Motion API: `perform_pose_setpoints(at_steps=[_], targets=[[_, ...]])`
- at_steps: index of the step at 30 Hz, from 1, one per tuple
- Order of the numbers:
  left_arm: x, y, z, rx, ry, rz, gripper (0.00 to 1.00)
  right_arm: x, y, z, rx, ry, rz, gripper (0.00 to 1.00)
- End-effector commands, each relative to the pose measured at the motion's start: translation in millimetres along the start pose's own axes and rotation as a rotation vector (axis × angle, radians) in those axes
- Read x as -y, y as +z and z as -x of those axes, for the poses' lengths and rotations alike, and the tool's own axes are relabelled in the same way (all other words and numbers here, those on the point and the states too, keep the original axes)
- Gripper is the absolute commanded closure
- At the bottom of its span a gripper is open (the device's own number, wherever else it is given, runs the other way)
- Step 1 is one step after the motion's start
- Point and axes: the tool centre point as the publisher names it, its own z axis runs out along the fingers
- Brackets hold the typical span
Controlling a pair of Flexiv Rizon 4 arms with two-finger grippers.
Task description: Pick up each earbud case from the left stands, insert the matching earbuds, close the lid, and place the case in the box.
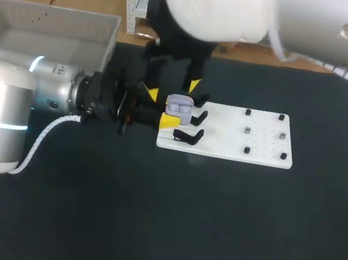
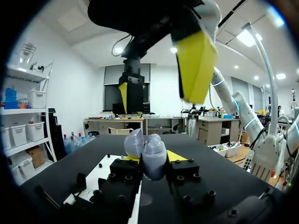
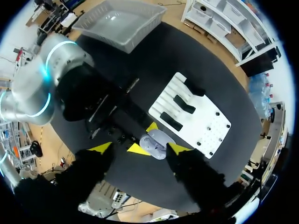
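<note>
- Plenty of bare black desk (image 1: 143,232) lay on the near side and to the right of the white board (image 1: 261,148).
- The grey box (image 1: 19,17) sat at the far-left corner, well apart from the board.
- It was tight at the board's left end, where the black stands (image 1: 190,135) and both arms crowded together.
- The left fingers (image 2: 176,156) were clamped on the lavender earbud case (image 1: 179,106) from 2 sides, holding it by the board's left end.
- The case's lid stood up, and 2 lavender earbuds showed inside.
- The right fingers (image 3: 100,148) were spread wide above the case, 1 on each side, clear of it.
</note>
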Motion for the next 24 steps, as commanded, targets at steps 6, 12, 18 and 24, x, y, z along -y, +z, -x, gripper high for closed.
perform_pose_setpoints(at_steps=[6, 12, 18, 24], targets=[[1.3, 0, 0.1, -0.001, 0.001, 0.004, 1.00, 49, -6, 4, 0.102, 0.260, -0.050, 0.00], [1.3, 0, 0.1, -0.001, 0.001, 0.004, 1.00, 73, 12, 11, 0.113, 0.363, -0.079, 0.00], [1.3, 0, 0.1, -0.001, 0.001, 0.004, 1.00, 87, 27, 12, 0.089, 0.395, -0.090, 0.00], [1.3, 0, 0.1, -0.001, 0.001, 0.004, 1.00, 79, 36, 2, 0.051, 0.365, -0.078, 0.00]])
